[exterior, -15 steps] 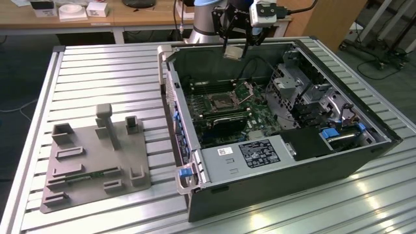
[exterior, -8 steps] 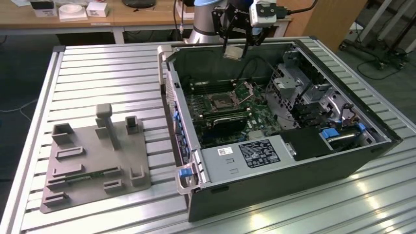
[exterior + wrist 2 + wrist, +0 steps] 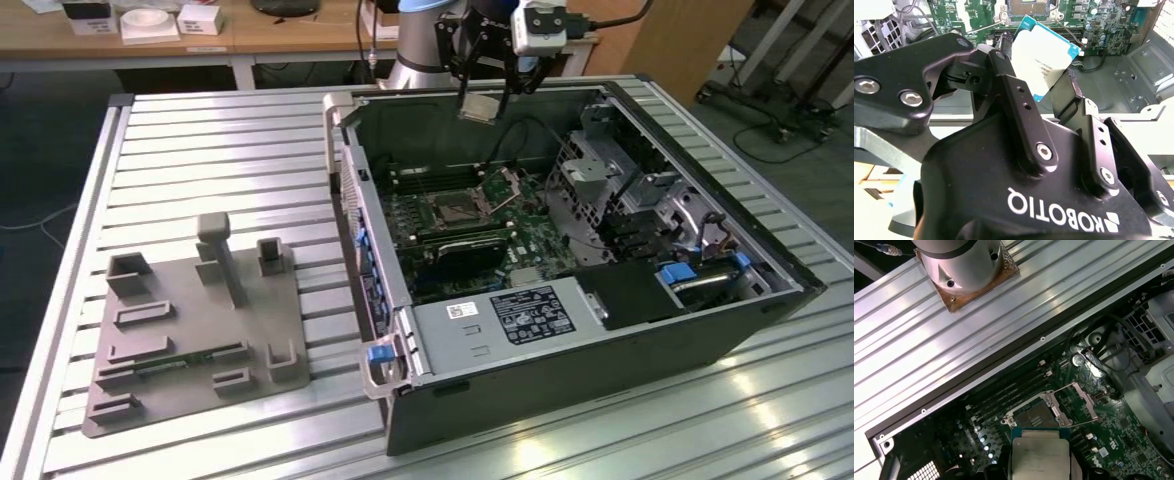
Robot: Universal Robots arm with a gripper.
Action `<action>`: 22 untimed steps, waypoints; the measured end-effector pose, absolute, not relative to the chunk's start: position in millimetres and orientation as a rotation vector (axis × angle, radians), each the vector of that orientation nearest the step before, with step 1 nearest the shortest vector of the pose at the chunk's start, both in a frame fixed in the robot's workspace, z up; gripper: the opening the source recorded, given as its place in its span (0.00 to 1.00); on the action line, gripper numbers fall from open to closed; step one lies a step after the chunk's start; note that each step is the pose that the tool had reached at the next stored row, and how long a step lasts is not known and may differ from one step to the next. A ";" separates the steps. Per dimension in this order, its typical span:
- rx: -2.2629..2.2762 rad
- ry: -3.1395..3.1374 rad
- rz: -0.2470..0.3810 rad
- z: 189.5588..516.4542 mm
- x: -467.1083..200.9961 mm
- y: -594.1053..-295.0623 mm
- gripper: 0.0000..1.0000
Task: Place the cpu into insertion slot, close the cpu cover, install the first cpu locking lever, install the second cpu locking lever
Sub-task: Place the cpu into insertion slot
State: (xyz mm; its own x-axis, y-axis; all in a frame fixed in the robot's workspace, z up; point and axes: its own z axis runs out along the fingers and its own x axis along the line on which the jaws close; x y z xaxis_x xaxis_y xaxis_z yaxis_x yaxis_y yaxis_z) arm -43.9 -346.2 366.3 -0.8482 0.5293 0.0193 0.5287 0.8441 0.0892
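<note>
While clamped in the jaws of the gripper (image 3: 489, 93), the cpu (image 3: 1046, 55) hangs above the open computer case (image 3: 561, 380), far end; socket (image 3: 1036, 412) bare beneath, cpu cover (image 3: 1081, 400) raised.

Black fingers (image 3: 1021, 110), silver screws (image 3: 1044, 151); black housing (image 3: 984, 195), white lettering (image 3: 1064, 216); silver-grey arm base (image 3: 959, 262).
</note>
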 end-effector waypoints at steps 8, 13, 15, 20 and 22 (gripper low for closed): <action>0.892 3.002 0.143 366.3 -43.9 -346.2 0.54; 0.910 2.996 0.143 366.3 -43.9 -346.2 0.54; 0.918 2.993 0.142 366.3 -43.9 -346.2 0.54; 0.936 2.987 0.142 366.3 -43.9 -346.2 0.54; 0.943 2.984 0.142 366.3 -43.9 -346.2 0.54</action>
State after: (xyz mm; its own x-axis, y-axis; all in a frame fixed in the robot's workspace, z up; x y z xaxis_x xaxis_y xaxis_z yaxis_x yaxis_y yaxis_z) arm -43.9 -346.2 366.3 -0.8187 0.5739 0.0193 0.5731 0.8146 0.0891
